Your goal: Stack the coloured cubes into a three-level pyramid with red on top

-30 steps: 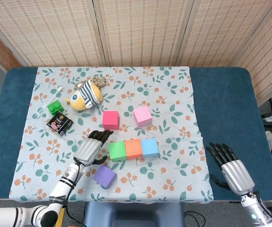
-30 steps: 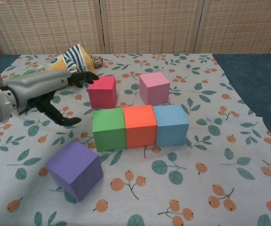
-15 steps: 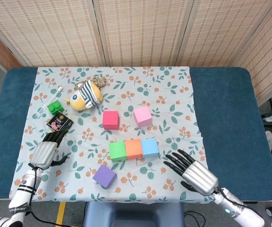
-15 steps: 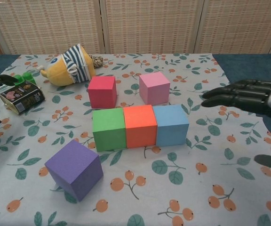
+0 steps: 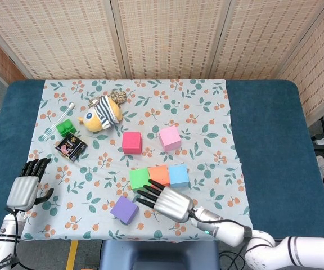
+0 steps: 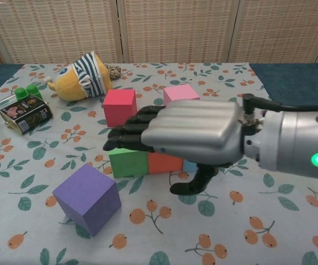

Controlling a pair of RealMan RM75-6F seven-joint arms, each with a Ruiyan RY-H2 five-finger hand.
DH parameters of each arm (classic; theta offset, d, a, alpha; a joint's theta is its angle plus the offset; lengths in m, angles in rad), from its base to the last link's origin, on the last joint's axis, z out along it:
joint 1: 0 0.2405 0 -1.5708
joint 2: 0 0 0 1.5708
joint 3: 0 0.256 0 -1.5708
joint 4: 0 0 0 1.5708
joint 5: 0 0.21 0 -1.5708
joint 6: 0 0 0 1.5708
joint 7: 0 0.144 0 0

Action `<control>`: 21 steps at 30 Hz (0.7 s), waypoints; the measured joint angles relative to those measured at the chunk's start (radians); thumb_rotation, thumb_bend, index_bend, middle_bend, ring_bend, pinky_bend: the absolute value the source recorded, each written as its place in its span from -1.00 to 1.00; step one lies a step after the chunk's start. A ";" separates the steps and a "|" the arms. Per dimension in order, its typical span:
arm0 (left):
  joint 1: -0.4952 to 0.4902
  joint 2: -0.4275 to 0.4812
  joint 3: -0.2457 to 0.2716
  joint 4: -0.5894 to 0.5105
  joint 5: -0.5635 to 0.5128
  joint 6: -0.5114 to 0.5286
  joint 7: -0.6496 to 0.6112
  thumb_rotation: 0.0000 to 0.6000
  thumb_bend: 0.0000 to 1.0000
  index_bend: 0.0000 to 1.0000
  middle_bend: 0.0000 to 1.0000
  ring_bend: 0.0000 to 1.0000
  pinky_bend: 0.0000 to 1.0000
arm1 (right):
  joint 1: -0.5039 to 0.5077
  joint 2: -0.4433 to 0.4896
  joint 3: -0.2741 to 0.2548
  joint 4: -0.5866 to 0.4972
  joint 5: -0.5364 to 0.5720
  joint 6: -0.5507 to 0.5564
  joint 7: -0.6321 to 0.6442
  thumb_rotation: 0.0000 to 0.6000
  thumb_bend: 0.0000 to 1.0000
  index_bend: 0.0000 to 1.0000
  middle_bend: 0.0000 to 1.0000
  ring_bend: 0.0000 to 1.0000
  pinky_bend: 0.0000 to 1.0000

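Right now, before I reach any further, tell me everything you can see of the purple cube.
The purple cube is a plain matte block, foam-like in look, with clean edges and no markings. It sits flat on the floral cloth near the front edge, turned at an angle to the row of green, orange and blue cubes, apart from them. Nothing rests on it. The right hand hovers just beside it with fingers extended, not touching it as far as the chest view shows.

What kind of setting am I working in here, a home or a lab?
Most likely a lab or demo bench: a table under a floral cloth, fenced by woven folding screens, with foam cubes such as the purple cube and a plush toy as props.
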 measured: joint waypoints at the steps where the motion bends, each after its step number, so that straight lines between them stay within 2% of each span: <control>1: 0.005 0.000 -0.001 0.003 0.005 0.001 -0.010 1.00 -0.32 -1.00 -0.88 -0.95 -0.84 | 0.012 -0.022 0.005 0.002 0.030 -0.003 -0.042 1.00 -0.57 -1.00 -1.00 -1.00 -1.00; 6: 0.026 0.007 0.001 0.011 0.024 -0.003 -0.034 1.00 -0.32 -1.00 -0.88 -0.95 -0.84 | 0.090 -0.136 0.018 0.021 0.229 0.008 -0.275 1.00 -0.57 -1.00 -1.00 -1.00 -1.00; 16: 0.042 0.037 -0.025 0.002 0.035 -0.013 -0.089 1.00 -0.32 -1.00 -0.88 -0.95 -0.86 | 0.281 -0.325 0.009 0.051 0.645 0.155 -0.532 1.00 -0.57 -0.99 -1.00 -1.00 -1.00; 18: 0.045 0.043 -0.029 0.002 0.035 -0.017 -0.101 1.00 -0.32 -1.00 -0.88 -0.95 -0.86 | 0.326 -0.358 0.003 0.057 0.707 0.202 -0.573 1.00 -0.57 -0.92 -1.00 -1.00 -1.00; 21: 0.047 0.050 -0.036 0.005 0.035 -0.027 -0.118 1.00 -0.32 -1.00 -0.88 -0.96 -0.86 | 0.379 -0.394 -0.004 0.067 0.776 0.265 -0.612 1.00 -0.57 -0.62 -1.00 -1.00 -1.00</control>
